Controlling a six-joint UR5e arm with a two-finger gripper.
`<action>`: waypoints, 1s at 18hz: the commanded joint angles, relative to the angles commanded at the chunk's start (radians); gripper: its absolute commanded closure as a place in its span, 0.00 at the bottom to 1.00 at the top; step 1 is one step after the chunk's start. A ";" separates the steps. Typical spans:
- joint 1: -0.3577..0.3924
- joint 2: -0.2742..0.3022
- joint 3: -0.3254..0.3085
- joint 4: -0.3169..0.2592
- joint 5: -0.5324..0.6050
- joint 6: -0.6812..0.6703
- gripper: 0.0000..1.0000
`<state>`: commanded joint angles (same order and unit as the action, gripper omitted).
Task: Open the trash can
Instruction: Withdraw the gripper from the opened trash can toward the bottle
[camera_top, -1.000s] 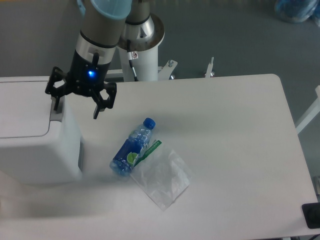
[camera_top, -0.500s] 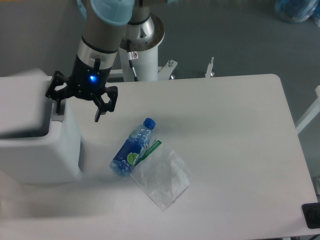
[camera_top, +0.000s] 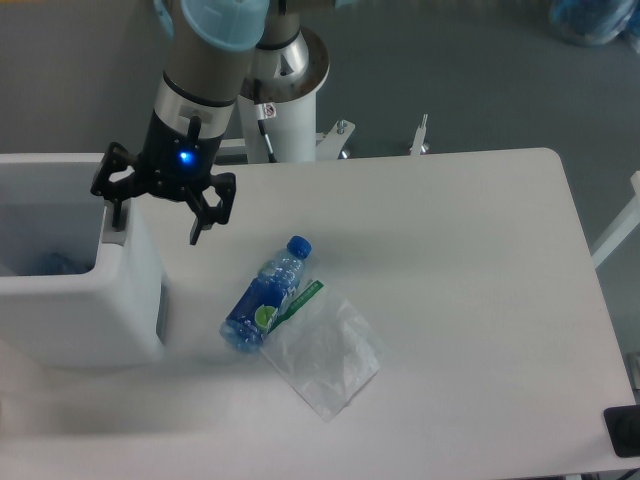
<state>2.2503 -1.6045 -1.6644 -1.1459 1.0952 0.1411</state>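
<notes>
The trash can (camera_top: 80, 310) is a large white boxy bin at the left edge of the table. Its lid is up and out of sight, and the opening (camera_top: 45, 235) shows a pale interior with something bluish inside. My gripper (camera_top: 158, 220) is open. Its left finger (camera_top: 115, 215) rests on the grey strip at the bin's right rim, and its right finger (camera_top: 200, 222) hangs outside the bin, above the table.
A blue-capped plastic bottle (camera_top: 265, 292) lies on the white table (camera_top: 450, 300) right of the bin, next to a clear plastic bag (camera_top: 325, 352). The robot's white base column (camera_top: 285, 95) stands behind the table. A dark object (camera_top: 625, 430) sits at the bottom right corner.
The bin's flat lid was closed a second ago, half raised half a second ago, and is now fully open. The gripper has dropped slightly and stays on the grey strip.
</notes>
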 joint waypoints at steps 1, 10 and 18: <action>0.000 -0.002 0.009 0.000 -0.002 0.000 0.00; 0.058 -0.057 0.072 0.026 0.078 0.017 0.00; 0.136 -0.118 0.058 0.038 0.262 0.113 0.00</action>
<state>2.3867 -1.7226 -1.6060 -1.1075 1.3574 0.2544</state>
